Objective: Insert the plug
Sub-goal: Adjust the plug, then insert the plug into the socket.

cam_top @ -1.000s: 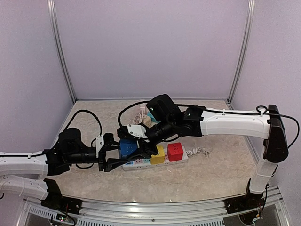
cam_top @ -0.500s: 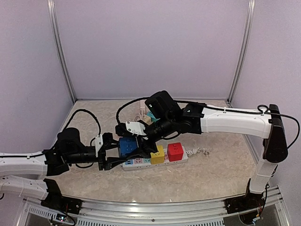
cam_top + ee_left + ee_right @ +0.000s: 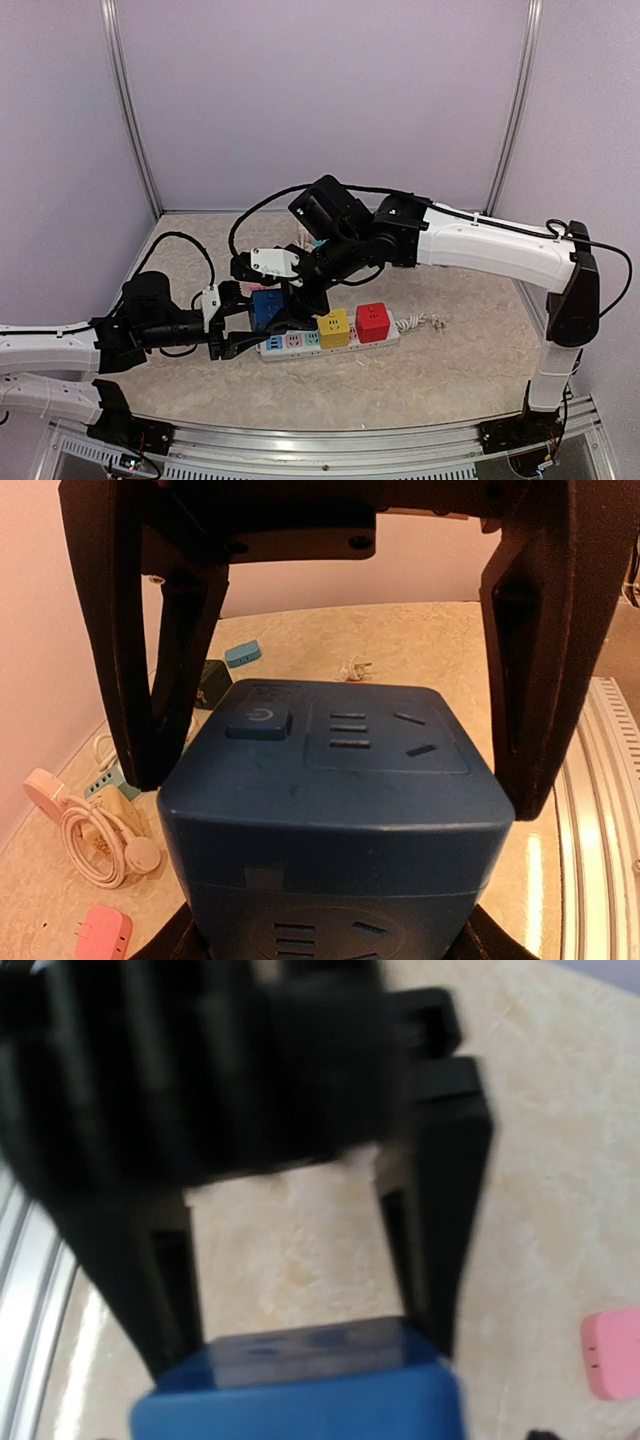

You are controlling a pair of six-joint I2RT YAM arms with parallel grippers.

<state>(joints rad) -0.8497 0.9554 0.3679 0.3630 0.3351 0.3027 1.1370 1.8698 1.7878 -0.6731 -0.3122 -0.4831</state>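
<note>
Task thing: the blue plug [image 3: 267,308], a cube, sits left of centre in the overhead view, over the left end of the power strip [image 3: 300,343].
Strip: it lies on the table [image 3: 450,370] at lower centre. A yellow plug [image 3: 334,328] and a red plug [image 3: 373,322] stand on it to the right of the blue one.
Left gripper [image 3: 243,325]: it reaches in from the left. In its own wrist view the two fingers [image 3: 150,710] stand about half apart and press on either side of the blue plug, so it has hold of the cube.
Right gripper [image 3: 300,1345]: it comes down from above. Its wrist view is blurred, but the jaws stand wide with bare table showing between them and the cube only at the bottom edge of the frame. As far as that shows, it clamps nothing.
Done, as judged: the blue plug is held in the air, well above the strip.
Not settled: its underside and the socket are hidden in every view, so I cannot tell whether the pins line up.
Left, as judged: lower it to the strip and press it in, then let go and back both arms away.
Other things: a pink adapter [image 3: 105,930] and a coiled white cable [image 3: 100,840] lie at the lower left of the left wrist view.
</note>
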